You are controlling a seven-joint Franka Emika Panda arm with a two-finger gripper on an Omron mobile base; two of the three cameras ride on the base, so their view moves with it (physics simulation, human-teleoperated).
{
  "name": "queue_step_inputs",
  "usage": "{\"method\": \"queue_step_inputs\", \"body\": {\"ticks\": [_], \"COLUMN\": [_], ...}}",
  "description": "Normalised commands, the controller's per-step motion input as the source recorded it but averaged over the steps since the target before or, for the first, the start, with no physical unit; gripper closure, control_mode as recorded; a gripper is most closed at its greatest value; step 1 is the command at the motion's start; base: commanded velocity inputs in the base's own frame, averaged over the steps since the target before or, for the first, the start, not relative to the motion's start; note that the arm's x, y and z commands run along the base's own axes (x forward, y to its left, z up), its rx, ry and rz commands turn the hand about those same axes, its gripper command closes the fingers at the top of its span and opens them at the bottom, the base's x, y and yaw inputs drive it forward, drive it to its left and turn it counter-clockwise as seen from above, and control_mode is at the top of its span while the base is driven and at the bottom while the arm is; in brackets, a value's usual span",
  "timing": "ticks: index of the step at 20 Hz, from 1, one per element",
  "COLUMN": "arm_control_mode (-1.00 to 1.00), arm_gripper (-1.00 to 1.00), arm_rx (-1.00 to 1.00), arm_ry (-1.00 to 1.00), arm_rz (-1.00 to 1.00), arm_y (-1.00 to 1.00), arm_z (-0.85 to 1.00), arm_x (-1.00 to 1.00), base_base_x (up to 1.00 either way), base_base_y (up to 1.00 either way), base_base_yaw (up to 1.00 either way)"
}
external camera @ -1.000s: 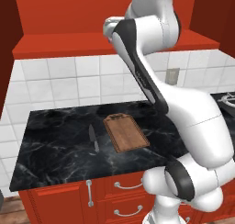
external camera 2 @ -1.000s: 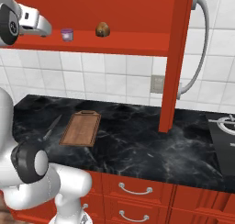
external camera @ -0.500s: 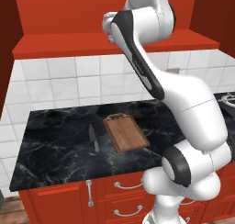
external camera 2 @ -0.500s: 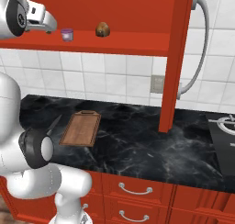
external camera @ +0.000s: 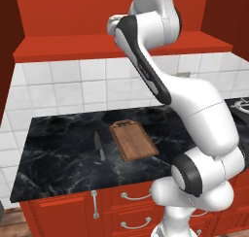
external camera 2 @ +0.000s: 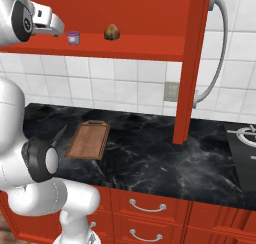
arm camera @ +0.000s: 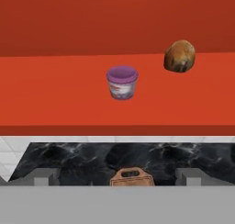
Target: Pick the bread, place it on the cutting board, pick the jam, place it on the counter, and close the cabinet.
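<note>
On the red shelf of the open cabinet (external camera 2: 150, 8) stand the purple jam (arm camera: 122, 82) and, to its right and farther back, the brown bread (arm camera: 180, 56). The right base view shows jam (external camera 2: 73, 37) and bread (external camera 2: 112, 32) side by side. My gripper (arm camera: 117, 176) hovers in front of the shelf edge, open and holding nothing, its fingertips (arm camera: 44, 175) far apart. From the right base it appears as a grey hand (external camera 2: 50, 24) just left of the jam. The cutting board (external camera: 133, 140) lies bare on the black counter (external camera: 58, 163) below.
A grey knife (external camera: 98, 146) lies left of the board. One cabinet door (external camera 2: 192, 63) stands open, edge-on above the counter, with its silver handle (external camera 2: 221, 43) beside it. Red drawers (external camera 2: 147, 208) run under the counter. A stove burner (external camera 2: 245, 135) sits at far right.
The hand has moved a little to the right, closer to the jam on the shelf. Jam, bread, board and knife have stayed put.
</note>
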Motion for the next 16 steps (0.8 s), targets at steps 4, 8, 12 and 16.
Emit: {"method": "queue_step_inputs", "body": {"ticks": [4, 8, 12, 16], "arm_control_mode": [-1.00, -1.00, -1.00, -1.00], "arm_gripper": [-1.00, -1.00, -1.00, -1.00], "arm_rx": [0.00, 0.00, 0.00, 0.00], "arm_ry": [0.00, 0.00, 0.00, 0.00], "arm_rz": [0.00, 0.00, 0.00, 0.00], "arm_y": [0.00, 0.00, 0.00, 0.00], "arm_z": [-0.15, -0.15, -0.14, -0.10], "arm_x": [0.24, 0.27, 0.34, 0.44], "base_base_x": [0.00, 0.00, 0.00, 0.00], "base_base_y": [0.00, 0.00, 0.00, 0.00], "base_base_yaw": [0.00, 0.00, 0.00, 0.00]}}
